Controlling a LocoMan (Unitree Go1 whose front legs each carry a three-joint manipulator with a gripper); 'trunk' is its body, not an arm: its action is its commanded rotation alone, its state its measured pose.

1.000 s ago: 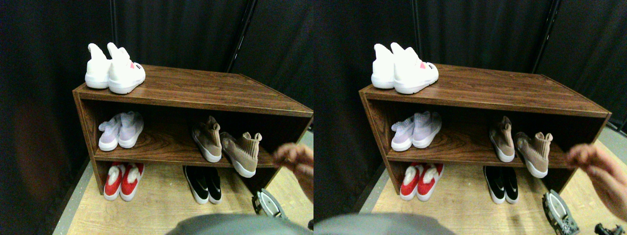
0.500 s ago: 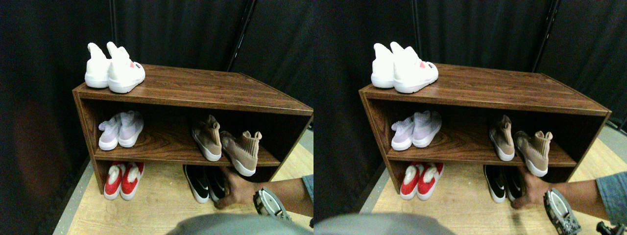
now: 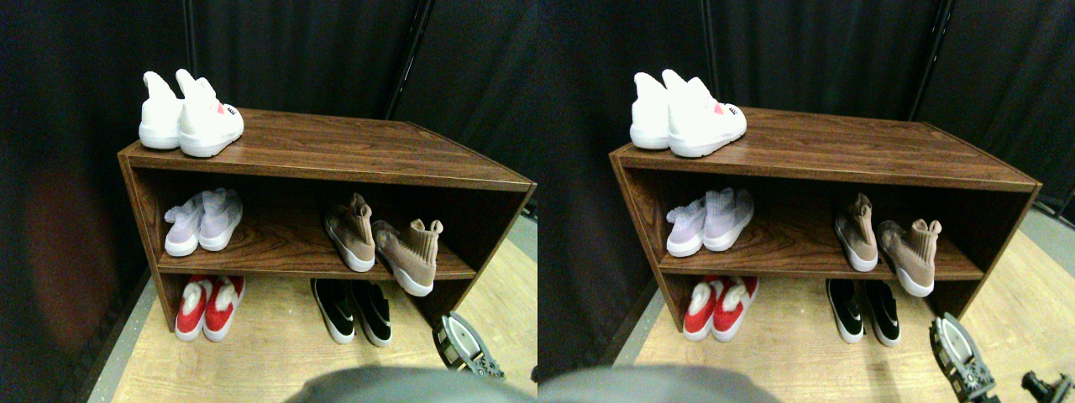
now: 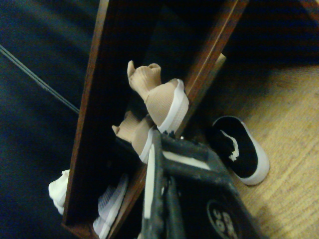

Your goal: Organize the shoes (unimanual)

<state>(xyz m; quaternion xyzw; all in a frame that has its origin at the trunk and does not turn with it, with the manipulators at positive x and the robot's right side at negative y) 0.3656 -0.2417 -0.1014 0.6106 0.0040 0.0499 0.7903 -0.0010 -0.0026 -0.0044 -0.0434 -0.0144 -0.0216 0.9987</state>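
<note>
My pincer (image 3: 460, 346) hung low at the right front of the rack (image 3: 336, 151), empty; I could not tell whether its jaws stood open or closed. It waited there, I judge, because the tan shoes (image 3: 382, 243) were nearest. One of them (image 3: 409, 256) sat askew on the middle shelf, its toe poking over the front edge, apart from its straighter mate (image 3: 351, 235). The black shoes (image 3: 353, 309) on the floor below splayed slightly. White (image 3: 189, 117), pale (image 3: 201, 222) and red (image 3: 208, 306) pairs stood neatly together at the left, needing nothing.
</note>
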